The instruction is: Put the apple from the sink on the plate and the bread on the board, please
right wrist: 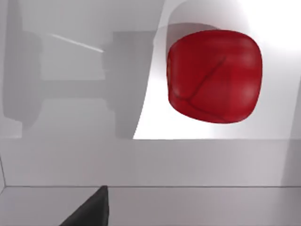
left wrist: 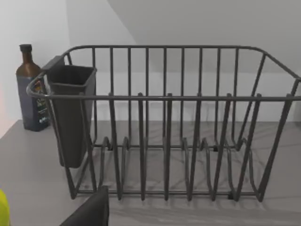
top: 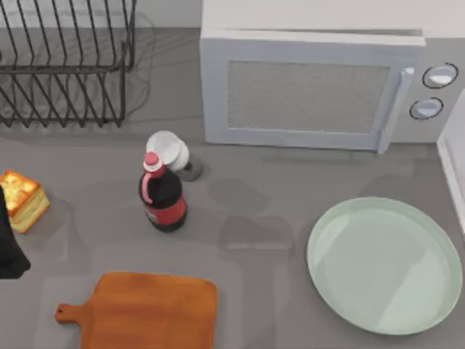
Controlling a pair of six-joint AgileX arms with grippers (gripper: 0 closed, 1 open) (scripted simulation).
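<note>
The bread point(top: 22, 198), golden on top with pale layered sides, lies at the table's left edge. A dark part of my left gripper point(top: 9, 251) sits just in front of it, and its tip point(left wrist: 89, 213) faces the dish rack. The orange-brown board point(top: 145, 311) lies at the front left. At the right rests the pale green plate point(top: 385, 265), with nothing on it. The glossy red apple point(right wrist: 214, 75) lies on the white sink floor point(right wrist: 94, 155). A dark edge of my right gripper point(right wrist: 89, 211) shows some way from the apple, not touching it.
A cola bottle point(top: 161, 195) with a red cap and a white cup point(top: 168, 151) stand mid-table behind the board. A wire dish rack point(top: 65, 65) fills the back left; a brown bottle point(left wrist: 30, 89) stands beside it. A microwave point(top: 309, 87) sits at the back.
</note>
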